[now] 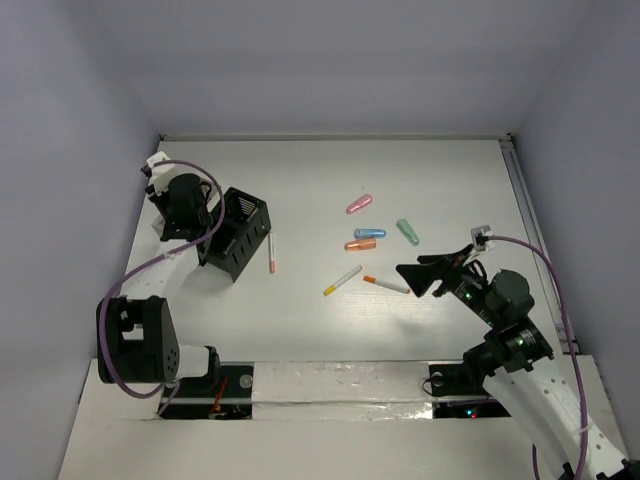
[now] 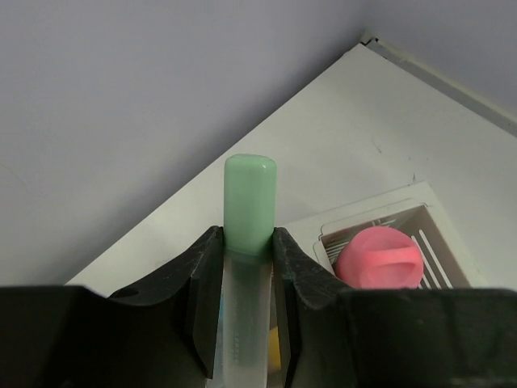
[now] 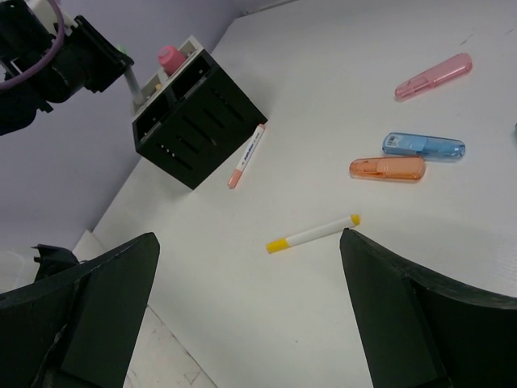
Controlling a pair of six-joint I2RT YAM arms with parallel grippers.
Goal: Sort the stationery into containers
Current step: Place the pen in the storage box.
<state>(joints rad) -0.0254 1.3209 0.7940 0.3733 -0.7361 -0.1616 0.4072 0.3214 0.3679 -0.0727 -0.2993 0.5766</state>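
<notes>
My left gripper (image 2: 249, 246) is shut on a pen with a green cap (image 2: 250, 202) and a clear white barrel. It holds the pen over the black box (image 1: 238, 232), beside a white-rimmed compartment (image 2: 365, 215) with a pink cap (image 2: 378, 257) in it. In the top view the left gripper (image 1: 203, 215) is at the box's left side. My right gripper (image 1: 418, 278) is open and empty, and hovers to the right of a yellow-ended white pen (image 3: 311, 234). An orange-ended pen (image 1: 385, 285) lies by it. Pink (image 1: 359, 203), blue (image 1: 370, 233), orange (image 1: 360, 244) and green (image 1: 407, 231) markers lie further back.
A white pen with a pink tip (image 1: 271, 255) lies just right of the black box (image 3: 194, 113). The table's right edge has a metal rail (image 1: 530, 215). Walls close the back and the left side.
</notes>
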